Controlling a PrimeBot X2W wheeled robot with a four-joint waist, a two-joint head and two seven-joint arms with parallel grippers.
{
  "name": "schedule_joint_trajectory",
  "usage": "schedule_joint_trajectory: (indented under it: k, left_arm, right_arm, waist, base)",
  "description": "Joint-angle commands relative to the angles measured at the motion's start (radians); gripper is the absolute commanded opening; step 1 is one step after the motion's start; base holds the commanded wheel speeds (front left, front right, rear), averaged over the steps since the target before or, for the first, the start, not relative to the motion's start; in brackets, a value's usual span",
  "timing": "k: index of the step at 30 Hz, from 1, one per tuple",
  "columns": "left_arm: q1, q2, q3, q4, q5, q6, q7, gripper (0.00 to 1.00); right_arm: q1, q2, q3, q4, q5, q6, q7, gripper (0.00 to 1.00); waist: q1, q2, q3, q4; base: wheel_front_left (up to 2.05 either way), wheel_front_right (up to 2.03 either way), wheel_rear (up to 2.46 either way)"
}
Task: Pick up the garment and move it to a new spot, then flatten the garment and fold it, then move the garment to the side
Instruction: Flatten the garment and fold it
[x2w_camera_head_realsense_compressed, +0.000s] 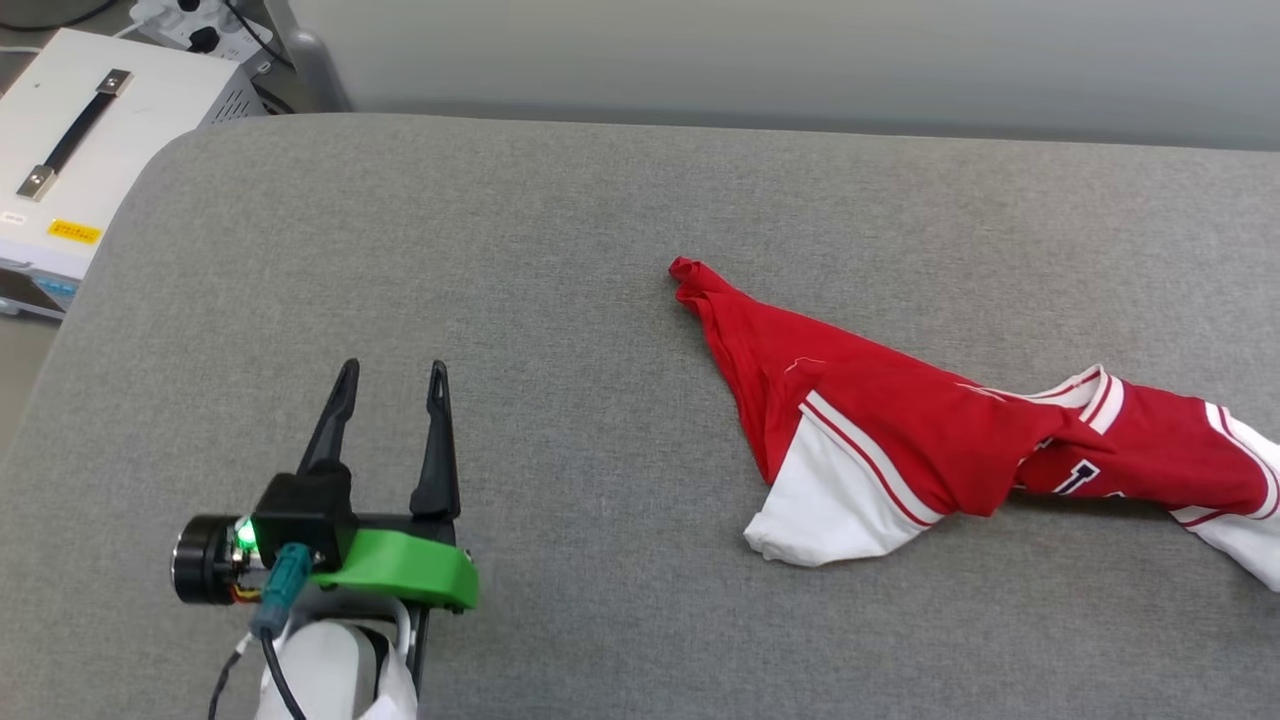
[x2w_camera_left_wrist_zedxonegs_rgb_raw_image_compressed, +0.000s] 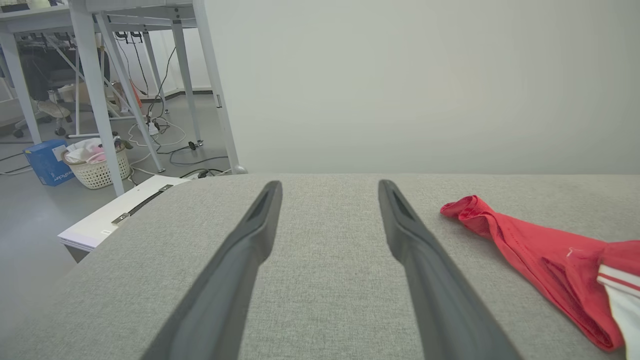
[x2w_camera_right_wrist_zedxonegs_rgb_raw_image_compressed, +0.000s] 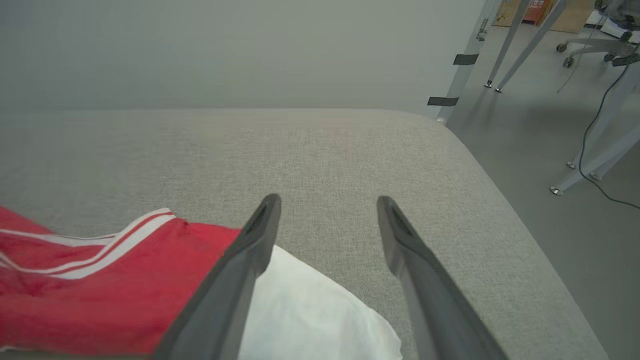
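The garment (x2w_camera_head_realsense_compressed: 900, 420) lies crumpled on the grey cloth-covered table (x2w_camera_head_realsense_compressed: 600, 220), from about the middle of the head view out toward 3 o'clock and on to the right edge. It is a red jersey. A white sleeve with red-and-white striped trim spreads at its 6 o'clock side, and a twisted red tip points toward 10 o'clock. A striped collar and part of a black, white-outlined letter show near its right end.

The left end effector (x2w_camera_head_realsense_compressed: 392, 375) hovers at 8 o'clock in the head view, well apart from the garment. Its two dark fingers are spread, pointing to 12 o'clock, with nothing between them. In the left wrist view the garment's red tip (x2w_camera_left_wrist_zedxonegs_rgb_raw_image_compressed: 470, 207) lies at 3 o'clock of the fingers, apart from them.

The right end effector (x2w_camera_right_wrist_zedxonegs_rgb_raw_image_compressed: 327, 202) also has its fingers apart and empty. In its wrist view the left finger crosses in front of the garment (x2w_camera_right_wrist_zedxonegs_rgb_raw_image_compressed: 100, 290) where red cloth meets the white sleeve; I cannot tell whether it touches the cloth.

Off the table, at 9 o'clock in the left wrist view, a pale woven basket (x2w_camera_left_wrist_zedxonegs_rgb_raw_image_compressed: 102, 172) stands on the floor beside a table leg, holding white and pink soft things heaped to the rim. A blue box (x2w_camera_left_wrist_zedxonegs_rgb_raw_image_compressed: 47, 162) sits just beside it; its inside is not visible. A white case (x2w_camera_head_realsense_compressed: 70, 150) with a black strap handle stands at 10 o'clock in the head view, closed, beside the table's corner.
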Motion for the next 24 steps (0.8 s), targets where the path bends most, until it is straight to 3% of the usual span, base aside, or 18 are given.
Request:
schedule_joint_trajectory:
  k: [1, 6, 11, 16, 20, 24]
  left_arm:
    - [-0.033, 0.011, 0.004, -0.004, 0.012, -0.016, -0.006, 1.0]
    - [-0.115, 0.046, -0.018, 0.012, 0.007, -0.062, -0.006, 1.0]
    - [-0.252, 0.113, -0.1, 0.083, -0.016, -0.089, -0.006, 1.0]
    - [-0.427, 0.205, -0.269, 0.161, -0.114, -0.093, 0.086, 1.0]
    - [-0.586, 0.284, -0.435, 0.204, -0.249, -0.093, 0.249, 1.0]
    - [-0.724, 0.324, -0.569, 0.233, -0.388, -0.093, 0.407, 1.0]
  right_arm:
    - [0.002, 0.043, -0.039, -0.052, -0.055, -0.001, -0.008, 1.0]
    - [0.077, 0.213, -0.152, -0.282, -0.239, -0.001, -0.009, 1.0]
    - [0.153, 0.348, -0.161, -0.472, -0.359, -0.001, 0.016, 1.0]
    - [0.189, 0.404, -0.125, -0.561, -0.399, -0.001, 0.047, 1.0]
    - [0.195, 0.424, -0.089, -0.597, -0.416, -0.001, 0.06, 1.0]
    - [0.185, 0.437, -0.059, -0.621, -0.414, -0.001, 0.064, 1.0]
  waist:
    - [0.0, -0.0001, -0.003, -0.005]
    - [0.0, -0.0001, 0.002, -0.015]
    - [0.0, -0.0001, 0.014, -0.025]
    - [0.0, -0.0001, 0.032, -0.045]
    - [0.0, -0.0001, 0.056, -0.067]
    - [0.0, -0.0001, 0.088, -0.092]
  base:
    - [0.0, 0.0, 0.0]
    - [0.0, 0.0, 0.0]
    - [0.0, 0.0, 0.0]
    - [0.0, 0.0, 0.0]
    - [0.0, 0.0, 0.0]
    - [0.0, 0.0, 0.0]
